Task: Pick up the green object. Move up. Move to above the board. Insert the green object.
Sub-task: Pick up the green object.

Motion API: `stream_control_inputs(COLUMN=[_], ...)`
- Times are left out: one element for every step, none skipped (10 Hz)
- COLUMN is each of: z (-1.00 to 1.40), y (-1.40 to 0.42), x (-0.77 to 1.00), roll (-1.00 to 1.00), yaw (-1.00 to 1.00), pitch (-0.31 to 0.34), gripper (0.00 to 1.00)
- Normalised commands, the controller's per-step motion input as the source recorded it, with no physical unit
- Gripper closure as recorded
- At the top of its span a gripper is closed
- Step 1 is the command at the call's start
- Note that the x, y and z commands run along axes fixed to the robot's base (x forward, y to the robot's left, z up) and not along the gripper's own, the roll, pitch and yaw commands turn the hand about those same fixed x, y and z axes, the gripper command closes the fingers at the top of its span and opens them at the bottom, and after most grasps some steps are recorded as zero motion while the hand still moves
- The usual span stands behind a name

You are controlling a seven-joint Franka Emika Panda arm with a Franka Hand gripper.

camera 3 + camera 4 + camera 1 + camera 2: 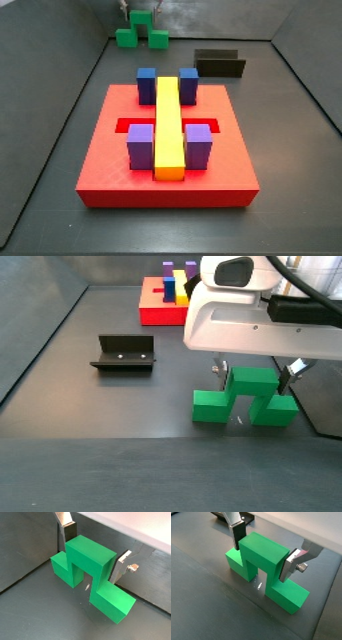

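The green object [87,559] stands on the dark floor, its taller centre cube between two lower cubes; it also shows in the other wrist view [263,558] and in both side views [139,32] [249,395]. My gripper [93,551] is down over it, at the far end of the floor from the board [167,160]. One finger [68,539] stands open on one side of the centre cube and the other finger [120,566] on the opposite side. The red board carries a yellow bar [168,122] and blue and purple blocks.
The dark fixture [123,353] stands on the floor between the green object and the board, also seen in a side view [219,63]. Grey walls enclose the floor, one close behind the gripper [127,524].
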Motion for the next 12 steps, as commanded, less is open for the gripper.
stream_control_inputs(z=[-0.27, -0.22, -0.14, -0.12, 0.0, 0.0, 0.0, 0.0, 0.0, 0.0, 0.0, 0.0], y=[0.03, 0.06, 0.07, 0.06, 0.01, 0.0, 0.0, 0.0, 0.0, 0.0, 0.0, 0.0], x=[0.0, 0.0, 0.0, 0.0, 0.0, 0.0, 0.0, 0.0, 0.0, 0.0, 0.0, 0.0], roll=[-0.12, -0.1, -0.06, -0.04, -0.02, 0.0, 0.0, 0.0, 0.0, 0.0, 0.0, 0.0], yaw=[-0.04, -0.03, -0.03, -0.02, 0.0, 0.0, 0.0, 0.0, 0.0, 0.0, 0.0, 0.0], pitch=[-0.131, -0.103, -0.086, -0.064, 0.0, 0.0, 0.0, 0.0, 0.0, 0.0, 0.0, 0.0], gripper=[0.0, 0.0, 0.0, 0.0, 0.0, 0.0, 1.0, 1.0, 1.0, 1.0, 1.0, 1.0])
